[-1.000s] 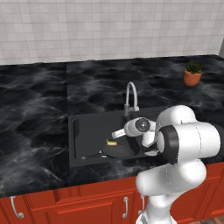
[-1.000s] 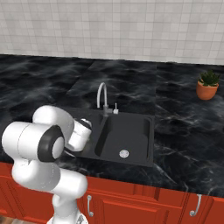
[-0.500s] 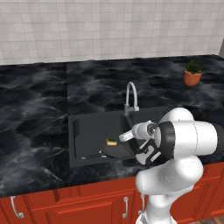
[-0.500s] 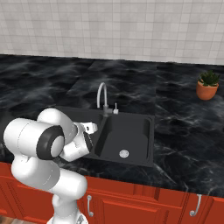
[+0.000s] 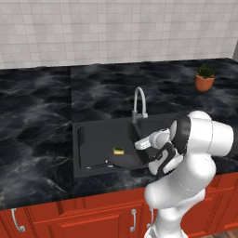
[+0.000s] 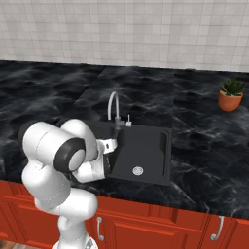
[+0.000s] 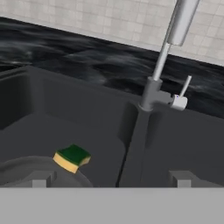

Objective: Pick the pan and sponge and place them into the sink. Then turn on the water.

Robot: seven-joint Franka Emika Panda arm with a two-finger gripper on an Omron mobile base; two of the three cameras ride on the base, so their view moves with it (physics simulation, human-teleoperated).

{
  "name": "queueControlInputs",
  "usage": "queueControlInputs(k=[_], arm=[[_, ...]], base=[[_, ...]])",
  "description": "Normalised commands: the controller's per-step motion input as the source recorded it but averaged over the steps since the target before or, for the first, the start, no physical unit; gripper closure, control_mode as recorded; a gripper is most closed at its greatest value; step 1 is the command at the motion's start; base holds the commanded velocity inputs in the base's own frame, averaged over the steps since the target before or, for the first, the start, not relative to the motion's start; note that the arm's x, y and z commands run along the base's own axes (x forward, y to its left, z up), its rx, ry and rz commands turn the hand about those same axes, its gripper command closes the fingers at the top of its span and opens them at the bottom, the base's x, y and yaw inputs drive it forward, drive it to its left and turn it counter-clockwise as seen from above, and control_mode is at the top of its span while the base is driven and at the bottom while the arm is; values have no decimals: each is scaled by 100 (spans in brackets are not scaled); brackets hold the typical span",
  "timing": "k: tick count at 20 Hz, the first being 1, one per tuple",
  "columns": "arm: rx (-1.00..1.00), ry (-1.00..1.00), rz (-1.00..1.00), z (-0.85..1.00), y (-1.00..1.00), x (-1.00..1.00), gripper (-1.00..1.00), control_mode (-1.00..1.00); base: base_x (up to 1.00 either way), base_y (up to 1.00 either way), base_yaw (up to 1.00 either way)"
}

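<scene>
In the black sink, the pan lies in the left basin with the sponge on it. My gripper hangs spread and empty over the divider. At twelve o'clock the faucet and its small lever stand near; I could clip the neck when reaching.

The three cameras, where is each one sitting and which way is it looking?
Left base view: behind the arm's left, looking down at the sink; white arm lower right.
Right base view: behind its right, same sink; arm lower left.
Hand view: on the hand, facing the faucet; fingers at the bottom.
Left base and hand views share the sponge on the pan.
</scene>
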Motion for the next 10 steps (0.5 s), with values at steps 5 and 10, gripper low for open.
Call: queueControlInputs(k=[5,10], arm=[[7,-4,1,39,-50,-1,-100,-100],[10,-4,0,57,-46,0,-100,-100]], base=[[0,0,0],[0,0,0]])
